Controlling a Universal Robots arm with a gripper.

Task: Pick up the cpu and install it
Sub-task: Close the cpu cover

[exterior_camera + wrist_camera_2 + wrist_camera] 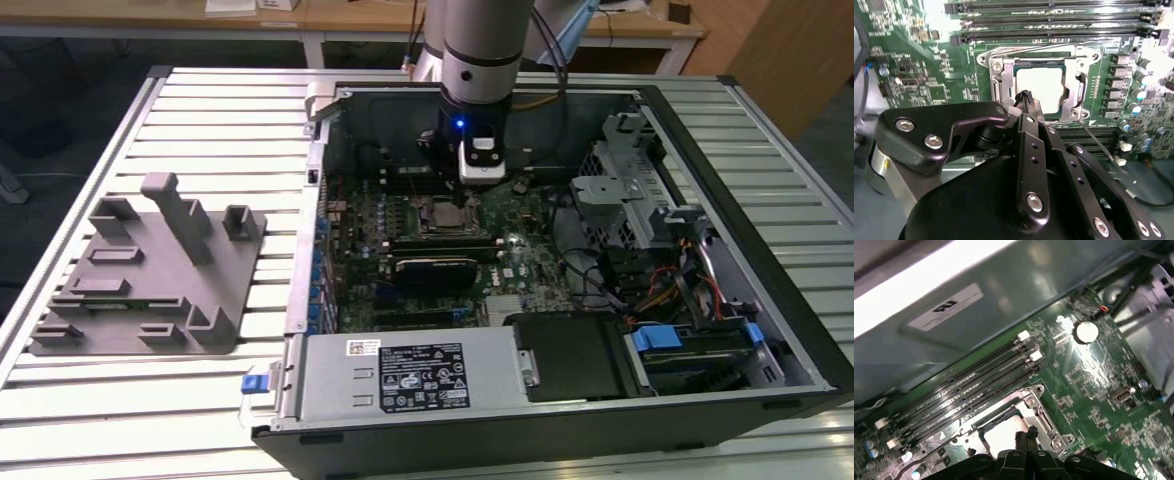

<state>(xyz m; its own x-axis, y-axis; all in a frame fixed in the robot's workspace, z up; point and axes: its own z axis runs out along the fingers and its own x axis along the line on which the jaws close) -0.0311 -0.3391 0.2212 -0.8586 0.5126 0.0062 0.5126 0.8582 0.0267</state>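
Hand (pixel 1026 97): fingertips pressed together, nothing between them, tips at the cpu (pixel 1040 85) edge. cpu sits flat in the socket frame (pixel 1080 82) on the motherboard (pixel 929 75). Exterior view: printed label (pixel 424 372) on the power supply (pixel 327 385), 6 o'clock from the socket; grey fixture (pixel 147 270) on the worktop (pixel 200 90), 9 o'clock of the case (pixel 534 440). First wrist view adds a white sticker (pixel 946 306) on the case wall.

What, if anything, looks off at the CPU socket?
Nothing stands out. The cpu lies flat and square inside the socket frame, its edges parallel to the frame. The gripper is at one edge of the cpu, fingertips together. No bent or loose parts show on the motherboard.
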